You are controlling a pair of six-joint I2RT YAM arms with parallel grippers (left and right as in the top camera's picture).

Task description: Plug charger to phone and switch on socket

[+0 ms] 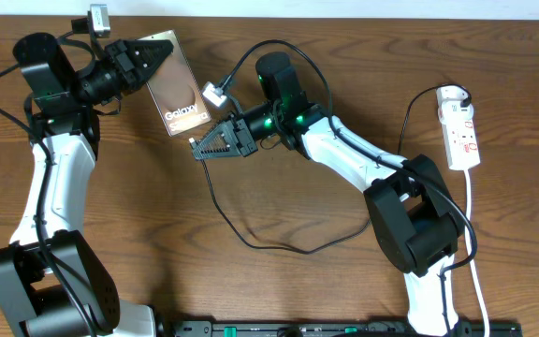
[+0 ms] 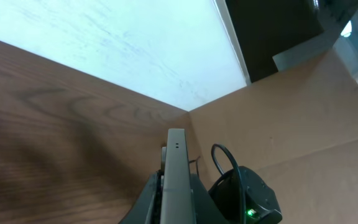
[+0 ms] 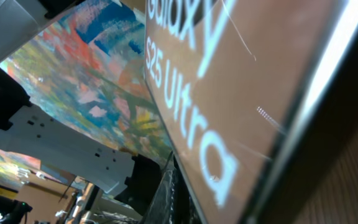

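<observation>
Counting: two grippers, one phone, one charger, one socket, one cord and one plug, all on one table.
Left gripper: is clamping on the phone at its upper corner. In its own wrist view the phone's thin edge is standing up between the fingers.
Phone: is slanting away from the left gripper's tips toward the right gripper, bronze face up and showing white "Galaxy" text.
Right gripper: is pinching shut on the charger's end, just beside the phone's lower edge. The tip itself is poking out just past the fingertips. The phone's face is filling this gripper's wrist view.
Charger: is trailing out from under the right gripper's fingers and looping back over the table behind that gripper.
Socket: is lying well behind the right gripper, past its arm, far from both grippers. The switch position is too small to tell.
Plug: is sitting in the socket's far end.
Cord: is running from the socket, well apart from both grippers.
</observation>
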